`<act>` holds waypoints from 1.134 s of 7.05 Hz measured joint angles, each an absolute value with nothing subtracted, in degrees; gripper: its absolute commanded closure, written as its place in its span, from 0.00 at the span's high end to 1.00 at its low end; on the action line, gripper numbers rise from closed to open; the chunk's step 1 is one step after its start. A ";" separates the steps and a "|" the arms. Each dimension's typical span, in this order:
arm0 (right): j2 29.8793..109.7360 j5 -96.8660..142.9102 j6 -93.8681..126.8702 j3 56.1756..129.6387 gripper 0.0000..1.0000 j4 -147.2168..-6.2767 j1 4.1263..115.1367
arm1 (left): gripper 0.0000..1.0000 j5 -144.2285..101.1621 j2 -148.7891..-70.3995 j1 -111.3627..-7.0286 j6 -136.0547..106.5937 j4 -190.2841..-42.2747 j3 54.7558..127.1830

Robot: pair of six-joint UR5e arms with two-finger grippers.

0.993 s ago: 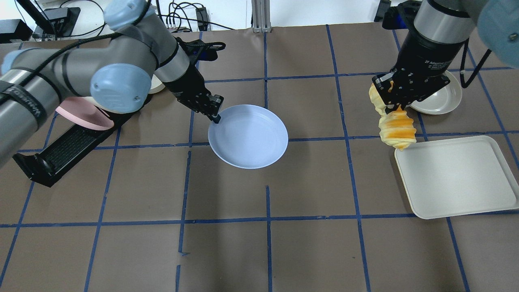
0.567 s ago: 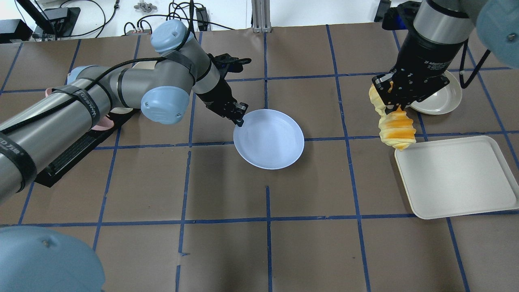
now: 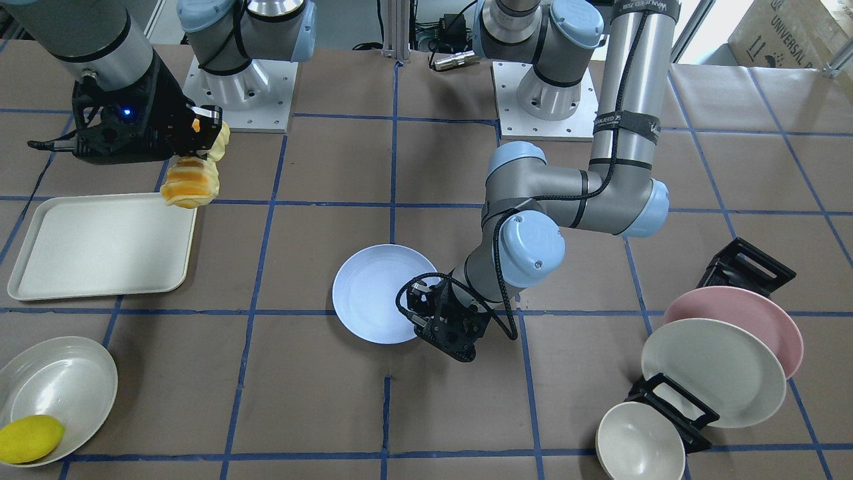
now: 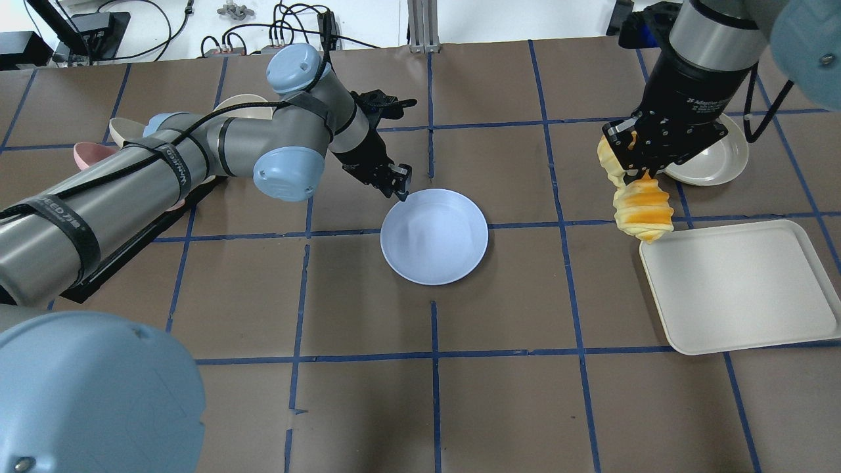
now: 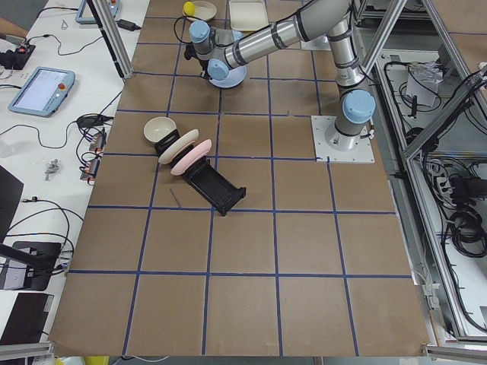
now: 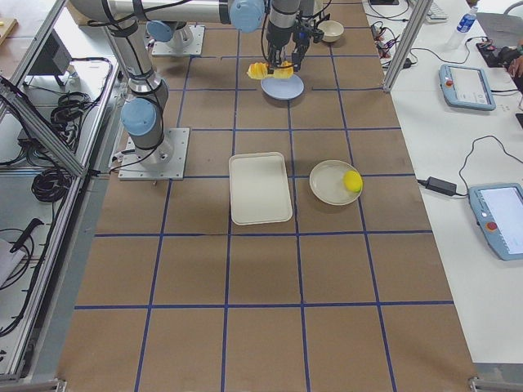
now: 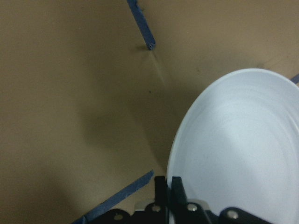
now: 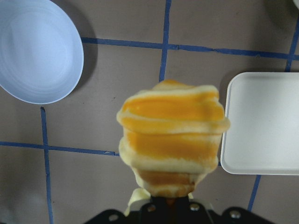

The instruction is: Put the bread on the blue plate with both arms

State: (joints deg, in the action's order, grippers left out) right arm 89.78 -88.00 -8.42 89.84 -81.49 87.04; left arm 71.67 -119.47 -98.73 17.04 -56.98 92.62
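Observation:
The blue plate (image 4: pixel 435 236) sits level near the table's middle; it also shows in the front view (image 3: pixel 373 293). My left gripper (image 4: pixel 401 190) is opening at its far-left rim. The left wrist view shows the two fingers (image 7: pixel 161 189) parting at the plate's edge (image 7: pixel 243 149). My right gripper (image 4: pixel 634 167) is shut on the upper end of the bread (image 4: pixel 642 211), an orange and cream ribbed loaf. The loaf hangs down above the table next to the white tray's corner. In the right wrist view the bread (image 8: pixel 173 135) fills the centre and the plate (image 8: pixel 37 51) lies at the upper left.
A white tray (image 4: pixel 736 286) lies at the right. Behind it is a cream bowl (image 3: pixel 66 367) holding a yellow lemon (image 3: pixel 30 437). At the left a black rack (image 3: pixel 753 263) holds a pink plate (image 3: pixel 753 313), a cream plate (image 3: pixel 713 373) and a bowl (image 3: pixel 640 443).
My left gripper has carried the blue plate to the right, toward the table's middle, and the left arm has stretched out. The right arm and the bread have not moved.

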 measured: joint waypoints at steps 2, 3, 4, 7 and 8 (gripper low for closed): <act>89.08 -87.06 -6.81 90.03 0.02 -81.94 87.19 | 1.00 77.85 -115.11 -98.14 17.10 -67.82 86.37; 88.10 -85.70 -4.82 90.09 0.02 -82.86 87.62 | 1.00 83.29 -112.38 -97.85 17.06 -77.04 82.19; 86.86 -83.90 -2.31 90.37 0.02 -84.79 88.65 | 1.00 88.55 -109.83 -97.39 16.98 -86.32 78.19; 82.88 -82.36 6.20 95.32 0.02 -97.77 94.66 | 1.00 95.07 -99.88 -92.37 10.68 -101.58 75.88; 81.42 -82.27 8.60 97.77 0.02 -103.42 96.52 | 1.00 94.79 -96.53 -91.57 7.15 -102.08 78.44</act>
State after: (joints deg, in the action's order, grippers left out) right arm 81.42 -82.27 8.60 97.77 -103.42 96.52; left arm 94.79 -96.53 -91.57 7.15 -102.08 78.44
